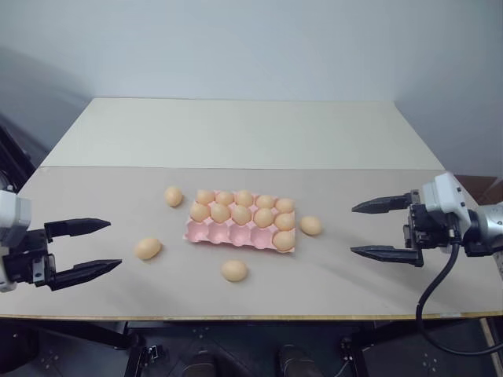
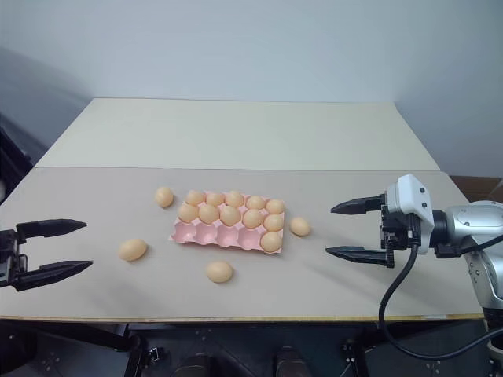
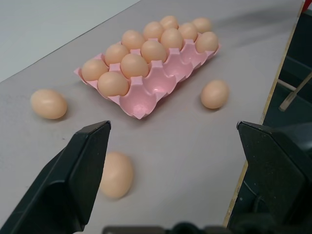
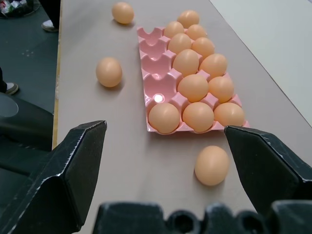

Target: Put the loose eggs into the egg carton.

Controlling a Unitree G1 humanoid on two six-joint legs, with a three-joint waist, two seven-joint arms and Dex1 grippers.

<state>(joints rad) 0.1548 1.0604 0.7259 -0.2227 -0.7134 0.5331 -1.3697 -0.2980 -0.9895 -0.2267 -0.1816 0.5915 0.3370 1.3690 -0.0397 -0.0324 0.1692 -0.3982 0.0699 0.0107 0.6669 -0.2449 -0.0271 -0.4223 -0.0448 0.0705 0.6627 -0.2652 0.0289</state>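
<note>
The pink egg carton [image 1: 224,232] lies flat in the middle of the table, its back two rows and front right cup filled with tan eggs. Several loose eggs lie around it: one behind its left corner [image 1: 174,196], one to its left [image 1: 148,248], one in front [image 1: 234,270] and one by its right end [image 1: 310,225]. My left gripper [image 1: 115,243] hovers open at the table's left, pointing toward the left egg. At the right, my right gripper [image 1: 352,229] is open too, aimed at the egg by the carton's right end [image 4: 211,165]. Neither holds anything.
The tan table [image 1: 369,290] ends at a front edge just before the grippers. A lighter board [image 1: 236,133] extends the surface behind. A black cable [image 1: 428,314] hangs from my right wrist below the table edge.
</note>
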